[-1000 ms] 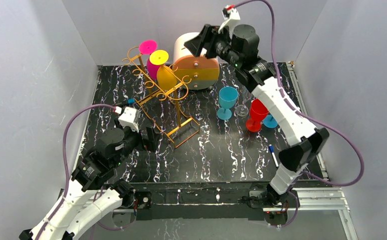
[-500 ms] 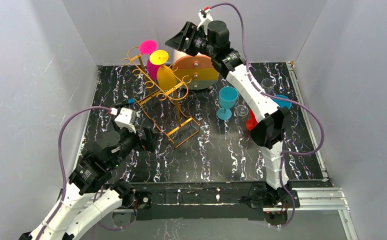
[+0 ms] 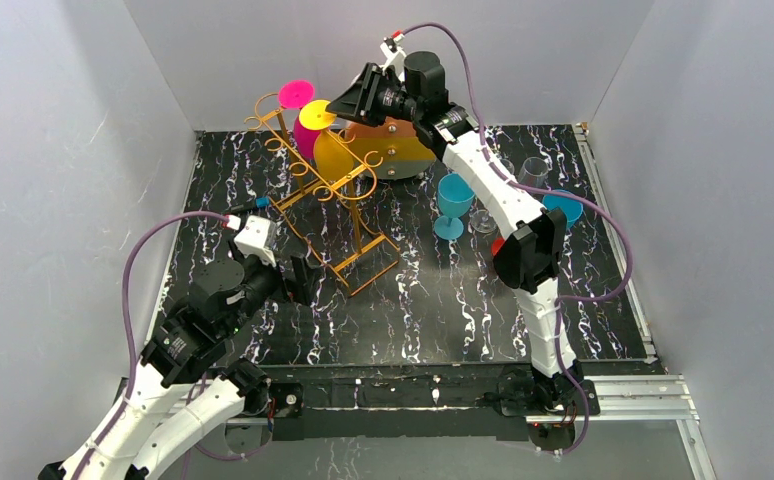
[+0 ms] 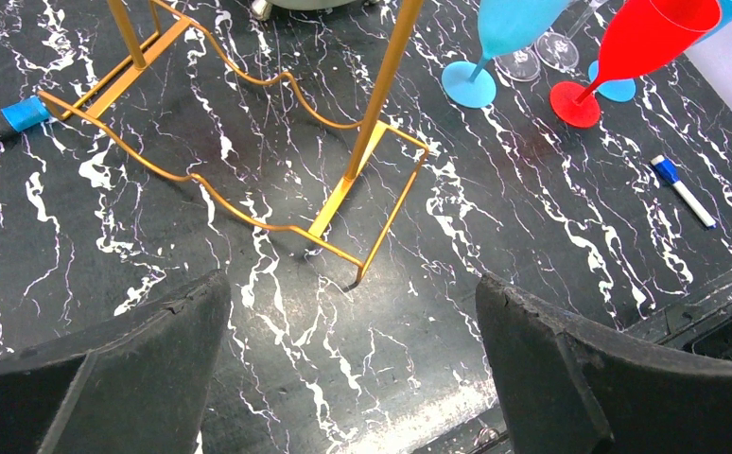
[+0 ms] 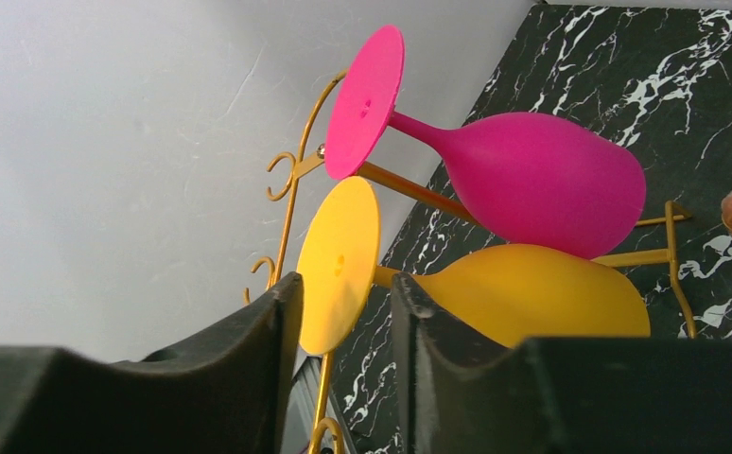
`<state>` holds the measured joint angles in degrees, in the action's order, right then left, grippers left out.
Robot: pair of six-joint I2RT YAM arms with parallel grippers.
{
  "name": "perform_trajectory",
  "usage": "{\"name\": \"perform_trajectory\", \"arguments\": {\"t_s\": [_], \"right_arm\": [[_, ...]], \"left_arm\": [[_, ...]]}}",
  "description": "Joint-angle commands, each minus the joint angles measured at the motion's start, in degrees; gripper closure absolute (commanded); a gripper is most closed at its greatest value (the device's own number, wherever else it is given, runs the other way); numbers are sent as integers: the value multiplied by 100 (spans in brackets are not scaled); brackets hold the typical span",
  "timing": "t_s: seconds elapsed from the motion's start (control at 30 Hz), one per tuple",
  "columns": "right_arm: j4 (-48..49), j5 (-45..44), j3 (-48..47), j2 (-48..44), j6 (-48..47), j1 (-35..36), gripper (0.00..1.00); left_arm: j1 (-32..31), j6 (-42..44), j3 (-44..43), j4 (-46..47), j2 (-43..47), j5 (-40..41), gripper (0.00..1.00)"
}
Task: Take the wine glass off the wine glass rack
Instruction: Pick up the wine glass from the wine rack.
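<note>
Now you are reaching: the right gripper point(image 5: 343, 288), half-open and empty, frames the foot of the yellow wine glass point(image 5: 532, 288) hanging on the wine glass rack point(image 4: 378, 95), upper left overhead; next, pinch its stem and slide it off, while the left gripper point(image 4: 351, 284) gapes empty.

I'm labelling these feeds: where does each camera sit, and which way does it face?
Top view: high behind the arm bases, looking down on the table; both arms, left gripper and right gripper show.
Left wrist: on the left arm, looking down at the rack base; own fingers fill the bottom corners.
Right wrist: raised, facing the pink glass and yellow glass hanging on the rack; own fingers below.
Shared: top and left wrist both show rack base and blue glass.
</note>
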<state>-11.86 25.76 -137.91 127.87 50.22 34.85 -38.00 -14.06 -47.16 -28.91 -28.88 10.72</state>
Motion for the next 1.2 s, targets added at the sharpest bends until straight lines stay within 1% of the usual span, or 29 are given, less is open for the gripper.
{"name": "perform_trajectory", "arguments": {"t_s": [0.0, 0.1, 0.2, 0.4, 0.57, 0.7, 0.83, 1.07, 1.17], "right_arm": [[335, 167, -2, -207, 50, -15, 63], [333, 188, 9, -193, 101, -17, 72], [401, 149, 86, -192, 168, -16, 74], [470, 147, 102, -187, 270, -20, 75], [551, -86, 346, -347, 296, -18, 74], [536, -93, 298, -325, 316, -15, 74], [675, -91, 410, -352, 410, -13, 80], [766, -111, 426, -423, 516, -19, 97], [812, -114, 466, -463, 605, -16, 99]], "left_arm": [[-6, 59, 95, 61, -80, -136, 2], [-5, 26, 116, 61, -121, -164, 2], [-5, 18, 128, 60, -137, -172, 2], [-4, -16, 161, 52, -109, -189, 2], [0, -36, 159, 23, -52, -64, 2], [-4, -76, 139, 25, -36, -36, 1], [1, -135, 66, -50, -47, -2, 2], [-5, -263, 76, -110, -2, 103, 2], [-1, -234, 37, -106, -30, 101, 2]]}}
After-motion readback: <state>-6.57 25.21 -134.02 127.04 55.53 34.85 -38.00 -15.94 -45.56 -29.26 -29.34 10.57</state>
